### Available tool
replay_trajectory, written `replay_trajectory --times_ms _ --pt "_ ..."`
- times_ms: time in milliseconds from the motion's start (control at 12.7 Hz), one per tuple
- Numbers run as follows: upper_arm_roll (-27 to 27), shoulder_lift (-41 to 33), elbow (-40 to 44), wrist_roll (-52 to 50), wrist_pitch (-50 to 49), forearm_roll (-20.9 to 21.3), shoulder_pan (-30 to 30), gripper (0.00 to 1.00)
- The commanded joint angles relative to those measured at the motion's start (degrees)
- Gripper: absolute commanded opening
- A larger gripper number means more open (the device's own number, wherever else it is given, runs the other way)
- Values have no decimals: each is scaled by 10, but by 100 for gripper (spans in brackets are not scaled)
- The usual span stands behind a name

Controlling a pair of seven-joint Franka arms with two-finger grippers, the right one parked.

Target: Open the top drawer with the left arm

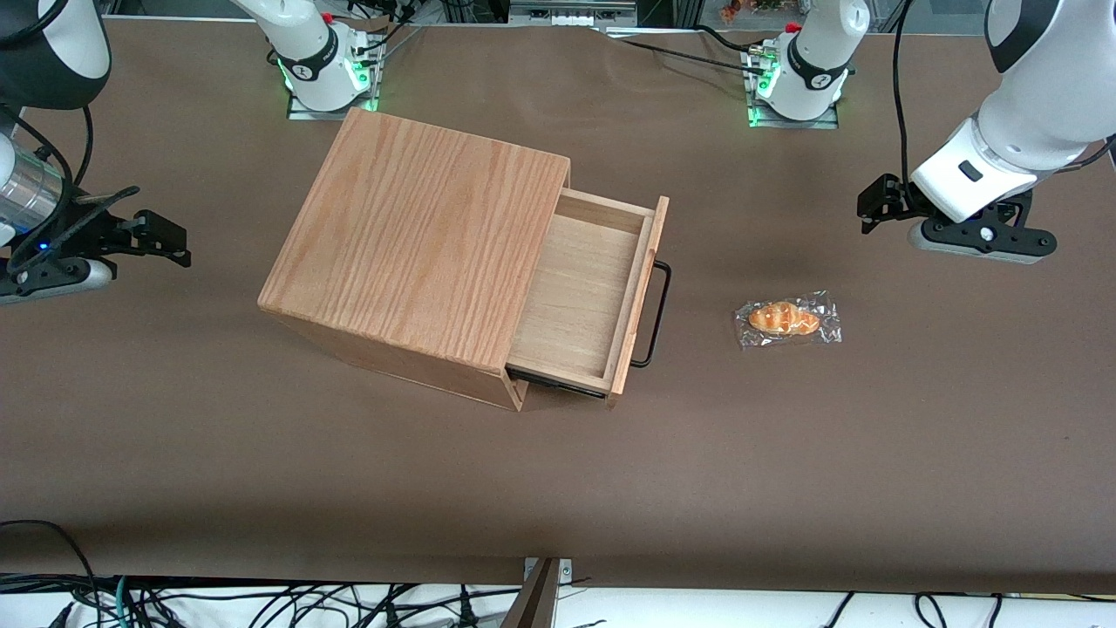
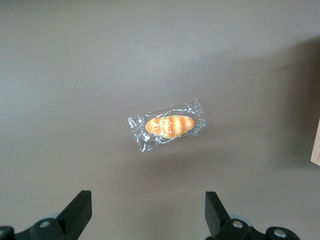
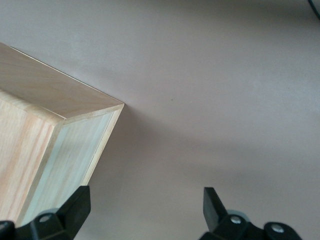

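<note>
- The top drawer (image 1: 580, 292) stands pulled far out of the oak-grain box (image 1: 410, 244); its pale wooden floor is bare and its front panel is well clear of the box opening.
- The black bar handle (image 1: 656, 314) on that front panel is free; nothing touches it.
- The left arm (image 1: 1016, 131) is raised above the tabletop (image 1: 785, 453), toward the working arm's end, and its gripper (image 2: 147, 212) is well apart from the drawer.
- The fingers (image 2: 77, 210) are spread wide and hold nothing; in the left wrist view only brown tabletop shows between them.
- Below the fingers, and ahead of their tips in the wrist view, lies a small wrapped bread roll (image 1: 787, 319) in clear plastic. It rests between the fingers and the drawer handle, apart from both.
- A corner of pale wood at the edge of the wrist view is probably the drawer front; it is far from the fingertips.
- Judgement: the main part of the task seems done, because the drawer is open and the handle is released.
- What is left appears to be little: perhaps only that the arm goes to a rest position. Whether the drawer can slide out more, the pictures do not tell.
- The wrapped roll does not belong to this task and looks untouched.
</note>
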Motion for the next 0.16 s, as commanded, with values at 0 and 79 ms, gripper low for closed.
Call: replay_trajectory --times_ms 0,79 --pt "-8 14 23 -2 -14 11 6 100" --pt "-7 14 23 -1 -14 11 7 100"
